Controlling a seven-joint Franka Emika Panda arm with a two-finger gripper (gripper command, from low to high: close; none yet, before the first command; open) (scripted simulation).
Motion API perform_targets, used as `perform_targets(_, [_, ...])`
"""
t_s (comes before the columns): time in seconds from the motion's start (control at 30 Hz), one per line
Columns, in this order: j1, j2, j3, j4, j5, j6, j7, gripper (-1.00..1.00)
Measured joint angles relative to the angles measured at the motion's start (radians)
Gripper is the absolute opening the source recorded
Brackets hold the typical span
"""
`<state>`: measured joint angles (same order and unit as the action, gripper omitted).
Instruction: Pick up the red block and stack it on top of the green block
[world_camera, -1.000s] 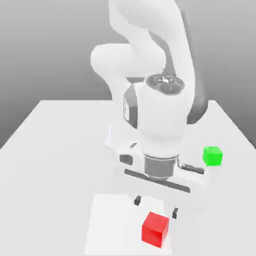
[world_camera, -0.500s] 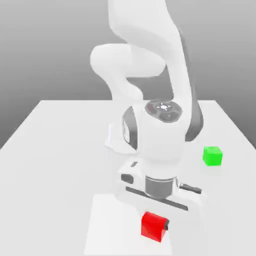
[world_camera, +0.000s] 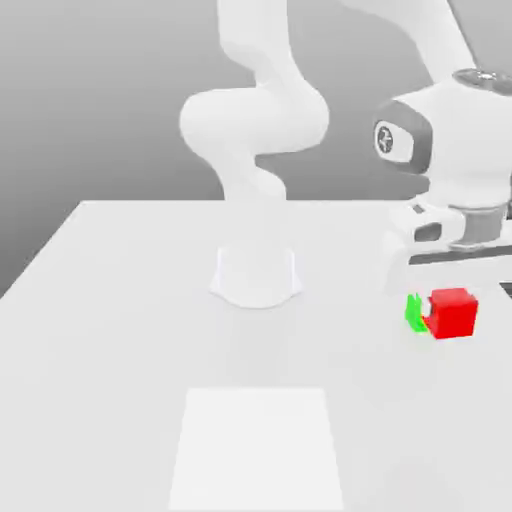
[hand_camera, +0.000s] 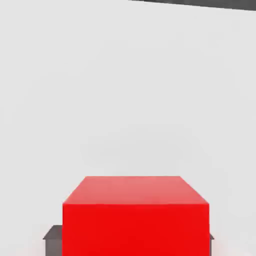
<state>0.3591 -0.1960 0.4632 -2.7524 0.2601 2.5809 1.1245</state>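
Observation:
My gripper (world_camera: 452, 300) is at the exterior view's right, shut on the red block (world_camera: 455, 314), which hangs under the white hand. Just to the red cube's left shows a sliver of the green block (world_camera: 411, 313), mostly covered by it; I cannot tell whether the two touch. In the hand view the red block (hand_camera: 135, 215) sits between the dark grey fingertips (hand_camera: 52, 235), above bare white table.
The white table (world_camera: 120, 300) carries the arm's round base (world_camera: 255, 278) at its middle back. A lighter square patch (world_camera: 255, 445) lies near the front edge. The table's right edge runs close to the blocks.
The gripper came down and shut on the red block at the front patch. It then carried the block up and to the exterior view's right, beside the green block.

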Motion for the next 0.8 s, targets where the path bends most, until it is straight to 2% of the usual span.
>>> perform_targets(0.33, [0.312, -0.131, 0.132, -0.174, 0.132, 0.042, -0.163, -1.0])
perform_targets(0.43, [0.329, -0.101, 0.16, -0.195, 0.126, 0.095, -0.169, -1.0])
perform_targets(0.63, [0.265, 0.028, 0.209, -0.197, 0.035, 0.228, -0.11, -1.0])
perform_targets(0.73, [0.221, 0.102, 0.226, -0.199, -0.061, 0.296, -0.045, -1.0])
perform_targets(0.8, [0.187, 0.155, 0.222, -0.2, -0.168, 0.34, 0.029, -1.0])
